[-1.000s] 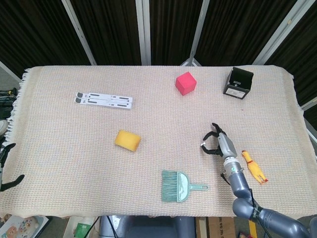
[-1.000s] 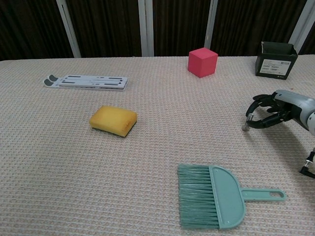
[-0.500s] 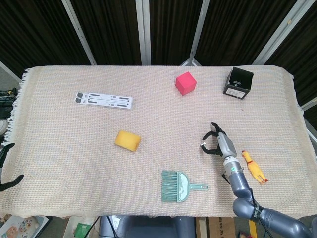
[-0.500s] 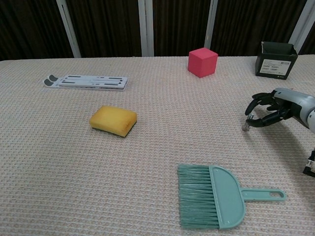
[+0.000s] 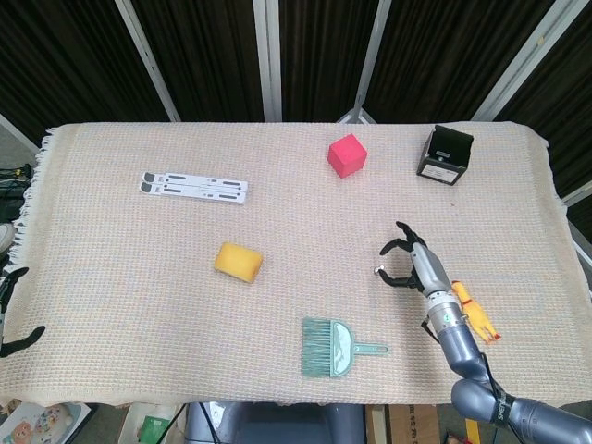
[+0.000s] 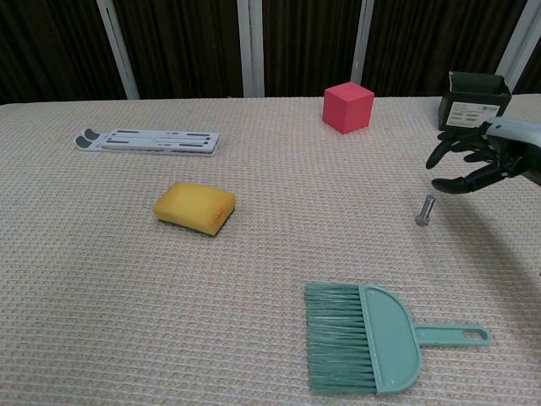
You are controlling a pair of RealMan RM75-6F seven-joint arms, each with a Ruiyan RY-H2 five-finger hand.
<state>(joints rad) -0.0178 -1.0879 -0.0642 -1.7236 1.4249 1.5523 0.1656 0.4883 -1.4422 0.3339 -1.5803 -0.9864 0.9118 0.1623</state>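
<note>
My right hand (image 5: 413,264) (image 6: 475,164) hovers with its fingers spread and holds nothing. A small silver cylinder (image 5: 378,272) (image 6: 424,210) lies on the woven cloth just left of and below the fingertips, apart from them. A yellow rubber chicken toy (image 5: 474,312) lies on the right side of the forearm. My left hand (image 5: 13,313) shows only as dark spread fingers at the far left edge, off the table, with nothing in it.
A teal hand brush (image 5: 333,347) (image 6: 363,337) lies near the front edge. A yellow sponge (image 5: 239,261) (image 6: 194,207) sits mid-left. At the back are a red cube (image 5: 347,154) (image 6: 347,106), a black box (image 5: 445,154) (image 6: 473,103) and a flat white stand (image 5: 194,187) (image 6: 148,140).
My right hand has let go of the silver cylinder, spread its fingers and risen away to the right. The cylinder stays on the cloth.
</note>
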